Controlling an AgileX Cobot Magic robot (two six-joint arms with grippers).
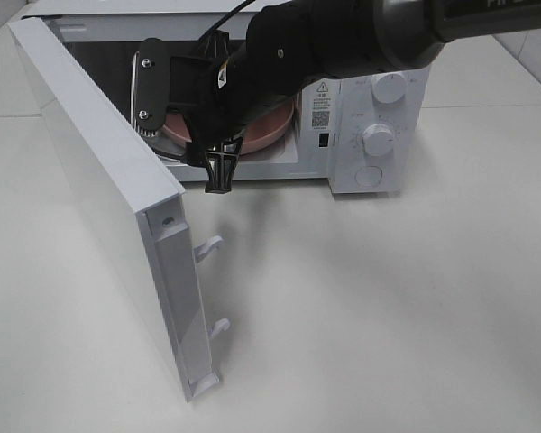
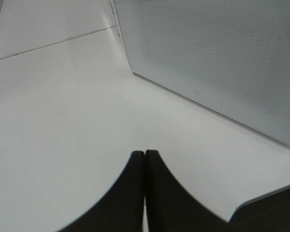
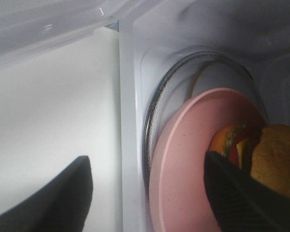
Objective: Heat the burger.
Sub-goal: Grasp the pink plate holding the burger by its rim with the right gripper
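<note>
From my station, the microwave [image 1: 379,135] stands on the worktop [image 1: 388,298] with its door [image 1: 99,180] swung wide open. The burger [image 3: 275,159] is inside the microwave, sitting on the pink plate [image 3: 183,164], which rests on the microwave's glass turntable [image 3: 157,106]. I can see its brown bun and a bit of red, green and yellow filling at the side.

My right arm reaches into the microwave's mouth. The right claw [image 3: 146,159] is released, jaws spread wide with nothing between them. One finger sits over the plate just beside the burger, and I cannot tell whether it touches the bun. The other finger hangs outside the microwave's front sill.

The left claw [image 2: 145,155] is clenched, its two fingers pressed together on nothing. It is above bare worktop, near the dotted panel of the microwave's open door.
</note>
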